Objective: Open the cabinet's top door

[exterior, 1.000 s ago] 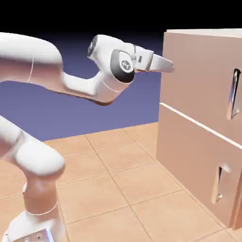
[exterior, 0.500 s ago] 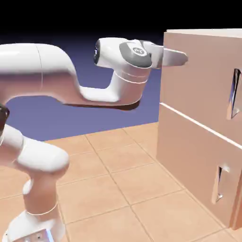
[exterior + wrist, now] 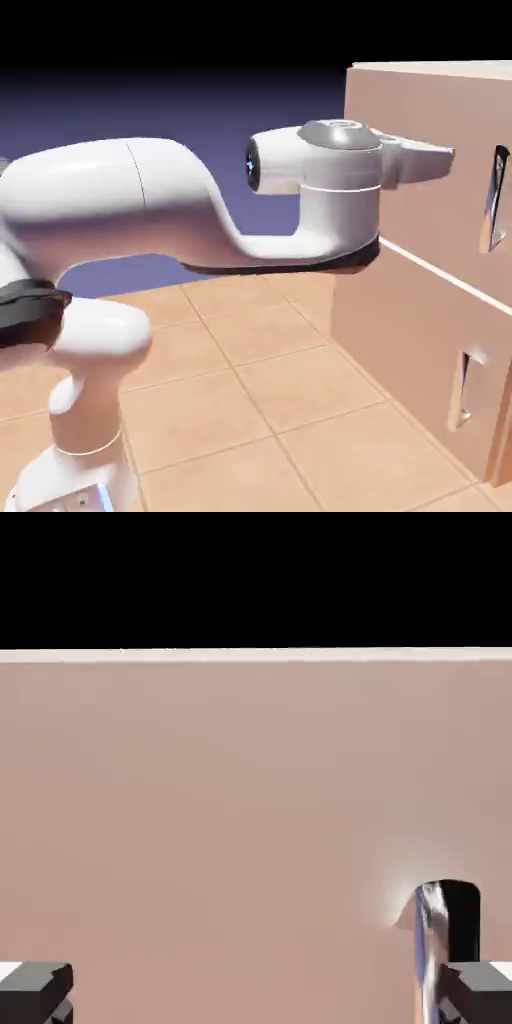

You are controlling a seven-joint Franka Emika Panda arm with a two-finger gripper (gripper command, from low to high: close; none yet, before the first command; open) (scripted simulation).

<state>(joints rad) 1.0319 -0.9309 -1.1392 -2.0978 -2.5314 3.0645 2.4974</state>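
Backdrop: plain blue-violet fading to black at the top, behind a floor (image 3: 250, 390) surfaced in orange-tan square tiles.
Cabinet: the cabinet (image 3: 400, 330) is a big pale pinkish-tan box standing on the floor at the exterior view's right side, running past the right edge.
Arm: the white arm (image 3: 150, 215) rises from the lower left of the exterior view, bends, and reaches level to the right, with its wrist in front of the cabinet's upper part.
Top door: the top door (image 3: 430, 120) is the upper panel, parted from the lower door (image 3: 410, 350) by a pale slanted seam; it lies flush with the cabinet front, shut. In the hand view it fills most of the picture as flat pinkish wood below a pale top edge.
Claw: the claw (image 3: 432, 160) points level toward the right, over the face of the top door, left of the handle. Whether it touches the panel cannot be told from this angle. Its two grey finger tips (image 3: 35, 992) sit far apart at the bottom corners of the hand view, released, with nothing between them.
Top handle: the slim silver handle (image 3: 493, 205) stands upright in a dark recess near the right edge; in the hand view it shows low right, just above the right finger tip.
Lower handle: a second upright handle (image 3: 463, 390) sits on the lower door.
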